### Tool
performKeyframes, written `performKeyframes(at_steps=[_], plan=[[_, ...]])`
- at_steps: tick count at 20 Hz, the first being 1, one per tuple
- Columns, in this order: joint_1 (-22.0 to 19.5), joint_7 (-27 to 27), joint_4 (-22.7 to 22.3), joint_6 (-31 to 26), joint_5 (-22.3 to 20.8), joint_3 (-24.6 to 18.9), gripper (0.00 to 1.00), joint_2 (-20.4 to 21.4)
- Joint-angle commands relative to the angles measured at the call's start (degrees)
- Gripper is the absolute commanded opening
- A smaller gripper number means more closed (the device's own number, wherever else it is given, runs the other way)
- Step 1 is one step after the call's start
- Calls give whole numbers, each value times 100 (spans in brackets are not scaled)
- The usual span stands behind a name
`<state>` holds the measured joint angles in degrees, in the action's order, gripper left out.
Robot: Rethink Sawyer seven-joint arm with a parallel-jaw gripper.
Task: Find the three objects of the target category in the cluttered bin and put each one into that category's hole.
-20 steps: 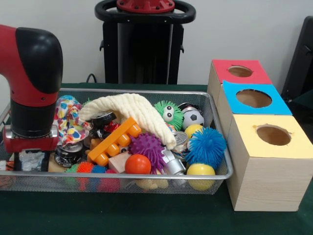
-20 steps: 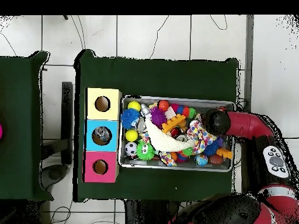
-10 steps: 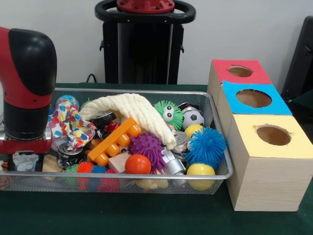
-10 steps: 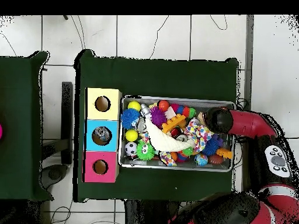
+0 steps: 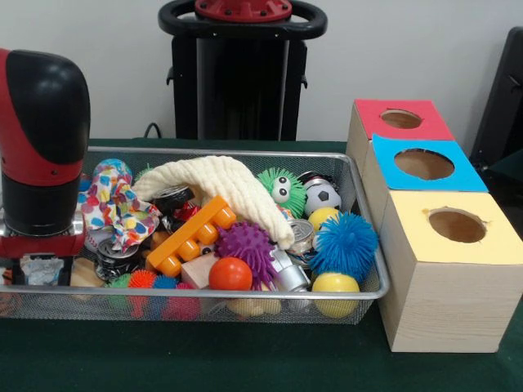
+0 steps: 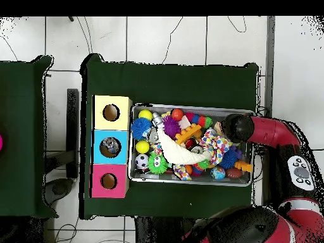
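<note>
My gripper [image 5: 41, 269] hangs low at the left end of the wire mesh bin [image 5: 204, 291], below its rim. Its black fingers are open. In the overhead view the gripper [image 6: 235, 128] is over the bin's [image 6: 190, 107] right end. Crushed cans lie in the clutter: one [image 5: 114, 255] beside the gripper, one [image 5: 301, 233] under the cream cloth's tip, one [image 5: 288, 276] near the front. Right of the bin stand three wooden boxes with holes: red [image 5: 400, 119], blue [image 5: 425, 163], yellow [image 5: 456, 224].
The bin is packed with a cream cloth [image 5: 221, 184], a spotted cloth [image 5: 114, 204], an orange brick [image 5: 192, 235], spiky balls in purple [image 5: 245, 245], blue [image 5: 345, 243] and green [image 5: 282, 189], an orange ball [image 5: 230, 274] and yellow balls [image 5: 335, 284].
The gripper has slid a little further toward the bin's left end. The spotted cloth shows more fully now.
</note>
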<state>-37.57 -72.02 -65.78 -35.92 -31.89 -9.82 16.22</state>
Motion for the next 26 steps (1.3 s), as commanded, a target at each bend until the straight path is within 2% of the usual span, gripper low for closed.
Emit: performKeyframes(at_steps=[1, 6, 12, 21, 26], plan=[[-93, 533, -23, -1563, 4, 122, 100, -482], [82, 697, -56, -2668, 51, 286, 100, -200], [340, 567, 73, -3508, -272, 690, 100, -93], [391, 434, 52, -3283, -283, 787, 100, -86], [366, 183, -117, -2361, -317, 779, 100, 23]])
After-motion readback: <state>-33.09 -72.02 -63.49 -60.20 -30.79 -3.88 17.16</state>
